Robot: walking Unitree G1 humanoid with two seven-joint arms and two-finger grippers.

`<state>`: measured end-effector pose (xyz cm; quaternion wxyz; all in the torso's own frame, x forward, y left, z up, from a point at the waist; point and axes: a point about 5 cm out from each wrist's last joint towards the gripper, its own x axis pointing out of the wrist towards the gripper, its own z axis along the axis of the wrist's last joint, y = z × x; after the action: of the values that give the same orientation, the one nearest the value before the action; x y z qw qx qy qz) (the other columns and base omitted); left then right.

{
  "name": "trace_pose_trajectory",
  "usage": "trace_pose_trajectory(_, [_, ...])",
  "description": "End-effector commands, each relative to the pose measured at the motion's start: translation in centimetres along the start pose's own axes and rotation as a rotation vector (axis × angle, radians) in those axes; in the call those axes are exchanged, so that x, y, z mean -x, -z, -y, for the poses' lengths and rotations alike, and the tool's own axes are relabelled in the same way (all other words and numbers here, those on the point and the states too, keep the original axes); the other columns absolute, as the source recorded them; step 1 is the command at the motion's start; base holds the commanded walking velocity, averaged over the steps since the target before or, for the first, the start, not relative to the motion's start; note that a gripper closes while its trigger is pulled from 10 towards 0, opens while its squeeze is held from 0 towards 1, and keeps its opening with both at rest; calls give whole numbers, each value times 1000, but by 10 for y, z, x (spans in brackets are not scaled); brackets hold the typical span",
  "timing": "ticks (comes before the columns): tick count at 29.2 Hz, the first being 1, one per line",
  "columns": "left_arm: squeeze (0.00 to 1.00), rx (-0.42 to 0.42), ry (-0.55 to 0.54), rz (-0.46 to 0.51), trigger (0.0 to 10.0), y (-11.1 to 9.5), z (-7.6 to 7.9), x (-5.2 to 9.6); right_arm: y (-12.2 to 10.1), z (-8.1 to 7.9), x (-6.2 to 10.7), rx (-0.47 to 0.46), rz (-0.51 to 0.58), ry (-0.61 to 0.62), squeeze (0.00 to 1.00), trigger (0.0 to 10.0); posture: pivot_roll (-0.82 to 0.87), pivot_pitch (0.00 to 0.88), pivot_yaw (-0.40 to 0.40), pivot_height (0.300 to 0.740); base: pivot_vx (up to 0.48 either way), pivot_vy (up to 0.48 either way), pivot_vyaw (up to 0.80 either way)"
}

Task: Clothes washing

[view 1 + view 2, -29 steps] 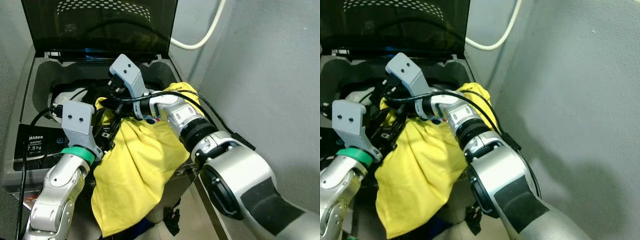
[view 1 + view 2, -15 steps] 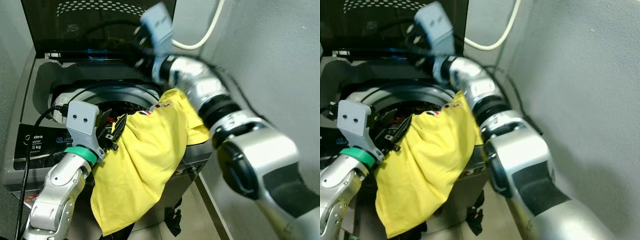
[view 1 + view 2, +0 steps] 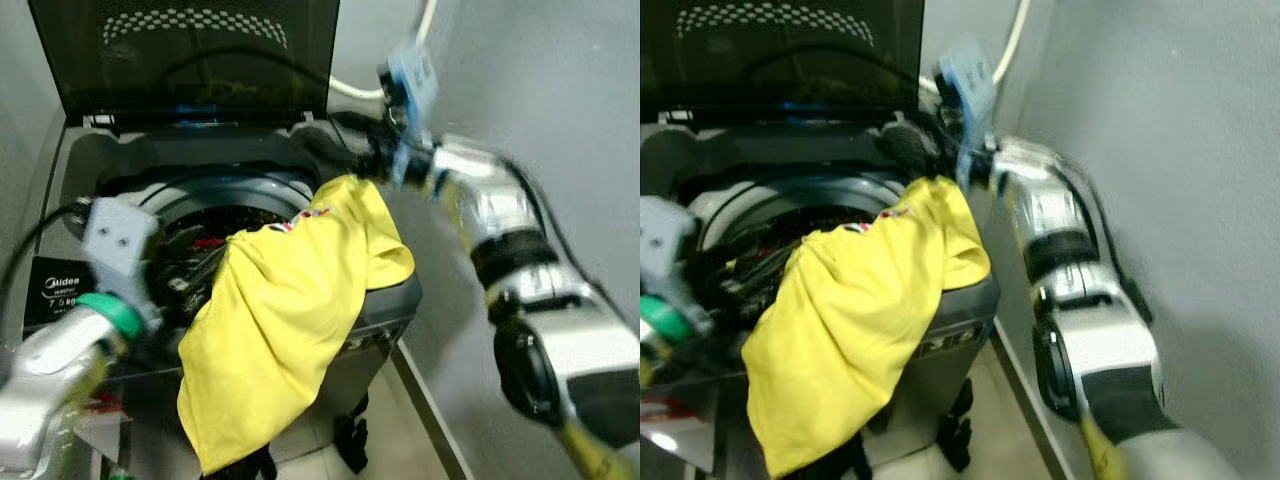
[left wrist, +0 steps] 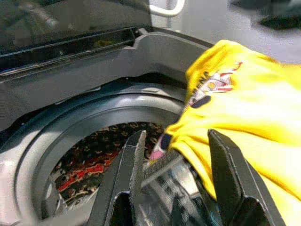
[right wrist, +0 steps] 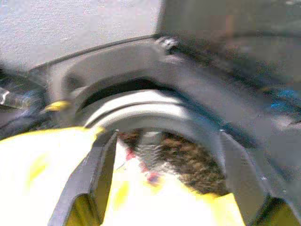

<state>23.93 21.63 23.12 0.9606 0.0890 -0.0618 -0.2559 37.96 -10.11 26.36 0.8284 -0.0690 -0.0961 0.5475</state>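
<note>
A yellow shirt (image 3: pixel 290 330) lies draped over the front right rim of the open top-loading washer (image 3: pixel 398 298) and hangs down its front. Dark patterned laundry (image 4: pixel 94 155) lies in the drum. My left gripper (image 3: pixel 195 275) is low at the drum's front edge, just left of the shirt. In the left wrist view its fingers (image 4: pixel 134 155) stand open, with the shirt's edge lying between and behind them. My right gripper (image 3: pixel 335 150) is blurred above the washer's back right corner. It is open with nothing between its fingers (image 5: pixel 89 183), clear of the shirt.
The dark lid (image 3: pixel 190 60) stands upright at the back. A white hose (image 3: pixel 350 90) runs behind it, and a grey wall (image 3: pixel 560 100) closes off the right side. The control panel (image 3: pixel 50 290) is at the front left. Dark cloth (image 3: pixel 350 440) lies on the floor.
My right arm has let go of the shirt and swung up and to the back right. My left gripper has moved slightly to the left. The shirt stays draped on the rim.
</note>
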Motion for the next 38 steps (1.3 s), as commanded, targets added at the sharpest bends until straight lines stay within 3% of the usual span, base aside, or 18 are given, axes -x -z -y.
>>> trace_pose_trajectory(1, [0, 13, 73, 12, 10000, -4, 9, 3, -13, -7, 1, 36, 26, -88, 1000, 10000, 119, 0, -39, 740, 0, 0, 0])
trace_pose_trajectory(4, [0, 10, 88, 5, 10000, -5, 11, 8, -7, -18, 5, 54, 12, -155, 1000, 10000, 119, 0, -39, 740, 0, 0, 0])
trace_pose_trajectory(7, [0, 19, 90, -3, 10000, -6, 14, 16, -1, -40, 5, 107, 15, -246, 1000, 10000, 137, 5, -63, 740, 0, 0, 0])
trace_pose_trajectory(8, [0, 19, 90, -3, 10000, -6, 14, 16, -1, -40, 5, 107, 15, -246, 1000, 10000, 137, 5, -63, 740, 0, 0, 0])
trace_pose_trajectory(14, [0, 38, 94, -24, 10000, -8, 15, 28, 17, -78, 1, 292, 1, -387, 1000, 10000, 149, 11, -82, 740, 0, 0, 0])
trace_pose_trajectory(20, [0, 49, 85, -40, 10000, -11, 12, 38, 33, -88, -3, 456, -58, -334, 1000, 10000, 154, 22, -97, 740, 0, 0, 0])
trace_pose_trajectory(23, [0, 53, 86, -48, 10000, -11, 12, 41, 36, -89, -5, 473, -78, -323, 1000, 10000, 154, 28, -100, 740, 0, 0, 0])
trace_pose_trajectory(24, [0, 58, 88, -55, 10000, -10, 12, 43, 38, -89, -6, 496, -97, -312, 706, 10000, 154, 28, -100, 740, 0, 0, 0])
trace_pose_trajectory(25, [0, 61, 90, -61, 10000, -10, 12, 45, 39, -90, -7, 510, -110, -306, 498, 10000, 154, 34, -103, 740, 0, 0, 0])
trace_pose_trajectory(26, [0, 64, 89, -71, 10000, -9, 12, 49, 42, -91, -9, 516, -123, -297, 0, 10000, 155, 38, -108, 740, 0, 0, 0])
trace_pose_trajectory(38, [0, 79, 88, -112, 10000, -10, 15, 60, 68, -108, -16, 550, -196, -397, 0, 10000, 166, 48, -125, 740, 0, 0, 0])
